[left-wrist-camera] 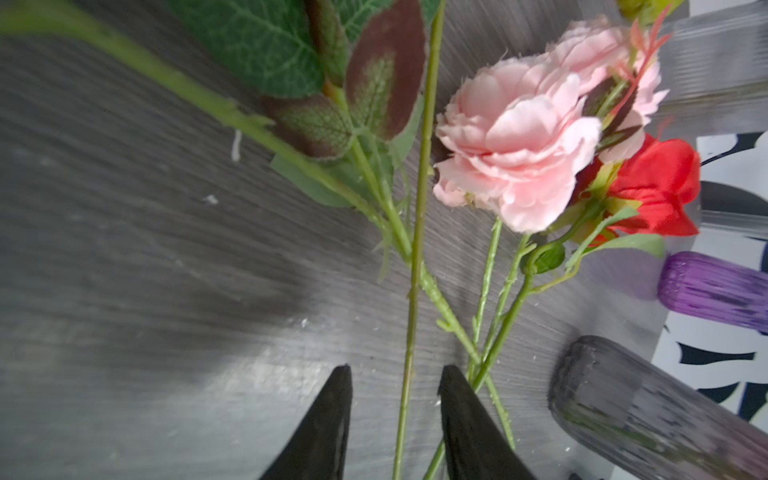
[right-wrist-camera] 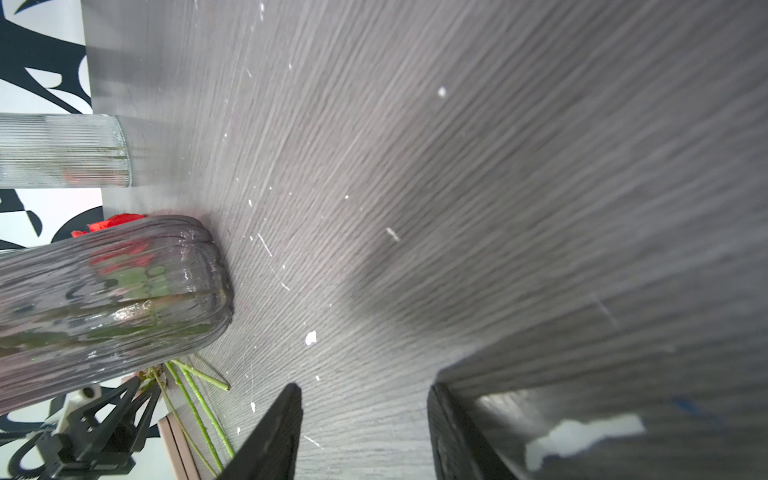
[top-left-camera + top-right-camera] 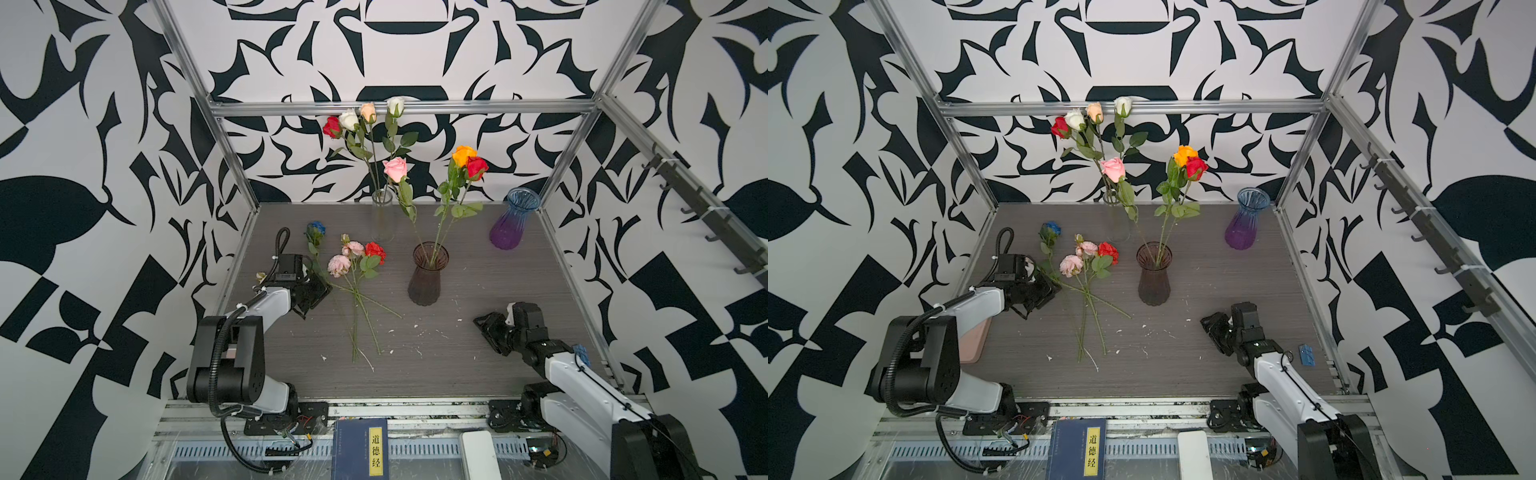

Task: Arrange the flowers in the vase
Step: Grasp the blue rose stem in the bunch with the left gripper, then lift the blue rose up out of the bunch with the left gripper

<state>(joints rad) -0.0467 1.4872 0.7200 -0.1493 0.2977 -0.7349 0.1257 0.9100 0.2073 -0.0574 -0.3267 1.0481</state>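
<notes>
— Progress on the flowers (image 3: 352,248)?

— Past halfway, I judge. Seven stand in vases: four in the tall clear vase (image 3: 382,216) at twelve o'clock on the table (image 3: 478,270), three in the dark vase (image 3: 426,276) near the middle. The blue-to-purple vase (image 3: 509,224) at two o'clock is empty. A blue rose (image 3: 316,228), frilly pink blooms (image 3: 338,266) and a red bloom (image 3: 375,250) lie loose at ten o'clock, stems crossed.

— Grippers?

— Left gripper (image 1: 395,374) is at nine o'clock, low over those stems. Its jaws stand narrow on either side of one thin green stem (image 1: 415,291), a gap showing on both sides, so nothing is pinched yet. Which bloom that stem carries I cannot tell. Right gripper (image 2: 363,388) sits at four o'clock, jaws moderately apart, empty.

— Materials?

— Fabric petals, ruffled on the pink blooms; veined cloth leaves (image 1: 266,45), some tinged maroon; slim stems with small nubs. The clear vase is a finely ribbed cylinder; the dark one is smoky fluted glass, waisted, with a flared mouth. The table is grey woodgrain, flecked with white crumbs (image 3: 459,321).
</notes>
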